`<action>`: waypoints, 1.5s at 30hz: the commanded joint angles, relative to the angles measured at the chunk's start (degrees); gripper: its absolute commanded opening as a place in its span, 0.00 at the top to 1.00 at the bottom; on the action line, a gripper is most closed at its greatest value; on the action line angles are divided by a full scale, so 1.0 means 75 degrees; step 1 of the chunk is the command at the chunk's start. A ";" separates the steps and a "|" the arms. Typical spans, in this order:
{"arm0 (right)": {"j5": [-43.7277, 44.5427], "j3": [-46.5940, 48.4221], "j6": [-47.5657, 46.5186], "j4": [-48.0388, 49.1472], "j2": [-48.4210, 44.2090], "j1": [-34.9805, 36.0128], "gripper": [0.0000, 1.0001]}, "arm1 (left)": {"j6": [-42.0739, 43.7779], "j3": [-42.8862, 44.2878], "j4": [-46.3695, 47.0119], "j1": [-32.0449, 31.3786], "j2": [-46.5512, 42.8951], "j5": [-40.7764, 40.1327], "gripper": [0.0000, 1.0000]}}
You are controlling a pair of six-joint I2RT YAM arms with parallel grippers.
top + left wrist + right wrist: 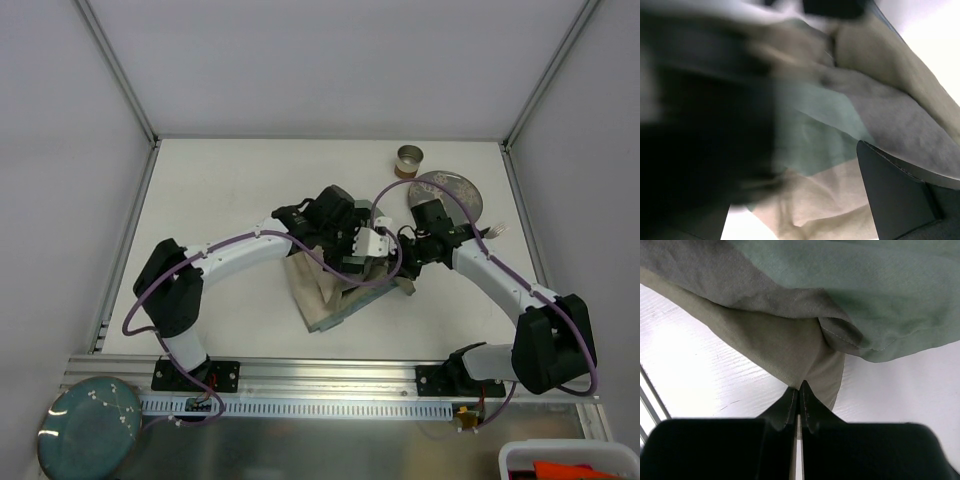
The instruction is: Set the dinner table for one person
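Observation:
The green-and-beige patchwork cloth mat (325, 300) lies crumpled and partly lifted at the middle of the white dinner table (220, 190). My right gripper (405, 270) is shut on the mat's beige right corner (790, 350); in the right wrist view the fingertips (799, 385) pinch the fabric just above the tabletop (700, 365). My left gripper (350, 262) hovers over the mat's far edge. In the blurred left wrist view its fingers (900, 195) stand wide apart with wrinkled cloth (840, 125) behind them, nothing gripped.
A grey plate (447, 192) and a small metal cup (409, 160) stand at the back right, with a pale utensil (497, 231) beside the plate. A teal plate (93, 425) sits off the table at the near left; a white bin (570, 460) at the near right.

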 commanded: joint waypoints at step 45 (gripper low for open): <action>-0.0583 0.0656 -0.0487 0.0218 0.1213 -0.0545 1.00 | -0.2300 -0.0147 0.0326 -0.1792 -0.0111 -0.2191 0.01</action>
